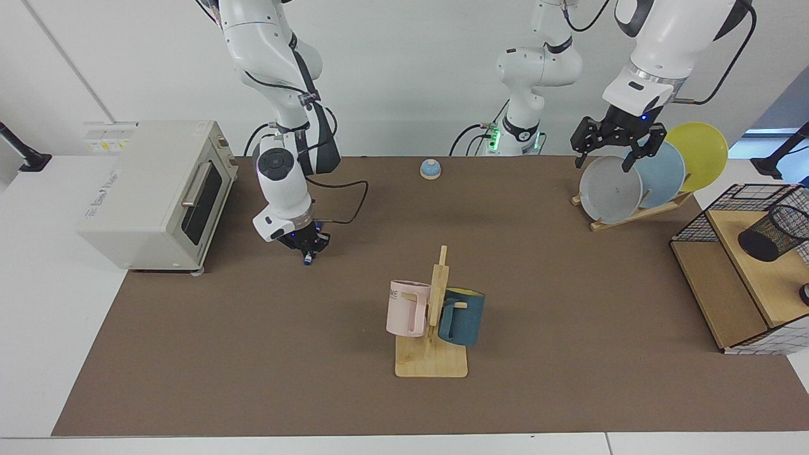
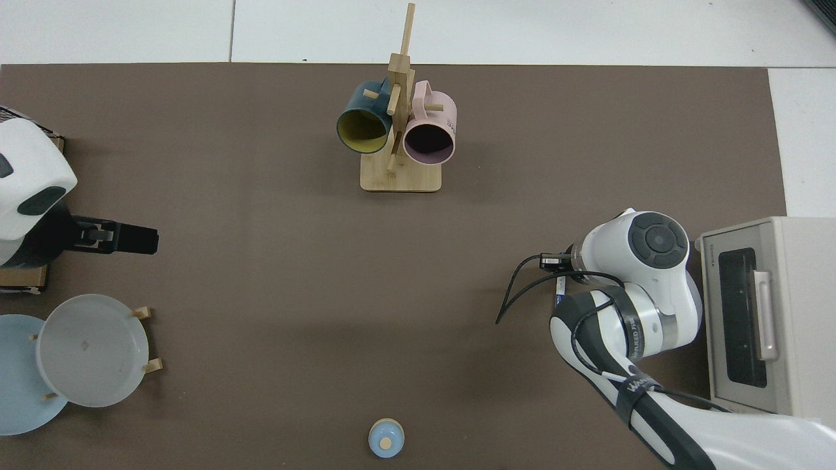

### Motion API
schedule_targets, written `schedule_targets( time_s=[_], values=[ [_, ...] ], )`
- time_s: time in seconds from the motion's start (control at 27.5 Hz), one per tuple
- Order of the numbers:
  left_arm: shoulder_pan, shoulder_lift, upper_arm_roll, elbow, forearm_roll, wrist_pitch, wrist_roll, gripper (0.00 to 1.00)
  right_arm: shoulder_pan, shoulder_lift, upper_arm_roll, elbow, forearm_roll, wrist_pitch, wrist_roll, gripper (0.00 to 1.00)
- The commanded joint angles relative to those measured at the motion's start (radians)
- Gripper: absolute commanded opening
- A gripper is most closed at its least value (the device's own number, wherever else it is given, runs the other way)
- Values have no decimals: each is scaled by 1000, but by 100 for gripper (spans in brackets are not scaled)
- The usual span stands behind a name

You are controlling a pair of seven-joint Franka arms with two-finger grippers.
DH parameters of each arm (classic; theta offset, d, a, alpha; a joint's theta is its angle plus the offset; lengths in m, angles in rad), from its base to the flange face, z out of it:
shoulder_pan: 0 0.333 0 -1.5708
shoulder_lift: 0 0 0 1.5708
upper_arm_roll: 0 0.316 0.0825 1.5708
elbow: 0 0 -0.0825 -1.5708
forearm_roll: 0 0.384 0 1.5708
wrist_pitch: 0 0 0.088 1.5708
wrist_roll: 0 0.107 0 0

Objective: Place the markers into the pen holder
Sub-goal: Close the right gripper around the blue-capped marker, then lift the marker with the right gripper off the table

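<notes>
Gripping the marker (image 1: 307,258) low over the brown mat (image 1: 253,354), the right gripper (image 1: 308,246) sits left of centre in the facing view, just in front of the toaster oven (image 1: 158,189) at the left edge. Its fingers are pressed onto the barrel, and only the marker's blue end shows beneath them; whether that tip touches the mat is hard to judge from here. In the top view the same gripper (image 2: 558,274) lies at the right, mostly hidden under the arm's white wrist, with a sliver of the marker (image 2: 560,292) showing beside it.

The left gripper (image 1: 616,148) hangs at the upper right of the facing view, fingers spread, just above the grey plate (image 1: 610,189) in the plate rack (image 1: 638,213); this arm waits. In the top view it (image 2: 134,238) appears at the left edge.

The pen holder (image 1: 774,232) lies tilted on the wooden shelf of the wire rack (image 1: 714,278) at the far right, well apart from the marker. A mug stand (image 1: 433,360) with a pink mug (image 1: 406,308) and a dark blue mug (image 1: 462,316) is at centre, and a small blue bell (image 1: 430,169) sits at the back edge.
</notes>
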Motion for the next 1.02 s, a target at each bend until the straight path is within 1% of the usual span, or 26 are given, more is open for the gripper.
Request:
schedule_targets(
  time_s=[0.0,0.18,0.44,0.62,0.73,0.91,0.98],
  values=[
    [3,-7,0,8,6,-20,-10,100,-11,-9,5,32,3,-18,81,0],
    [3,-7,0,8,6,-20,-10,100,-12,-9,5,96,6,-86,188,0],
    [3,-7,0,8,6,-20,-10,100,-12,-21,5,168,6,-143,287,0],
    [3,-7,0,10,16,-2,-5,100,-17,-33,5,259,8,-239,311,0],
    [0,-5,-2,22,1,-2,-2,100,-15,-48,5,296,9,-296,317,0],
    [-18,-5,-35,40,1,-11,-2,100,-15,-81,5,355,44,-394,330,0],
    [-29,-5,-43,36,-22,-2,21,100,-15,-85,5,391,52,-435,330,0]
  ],
)
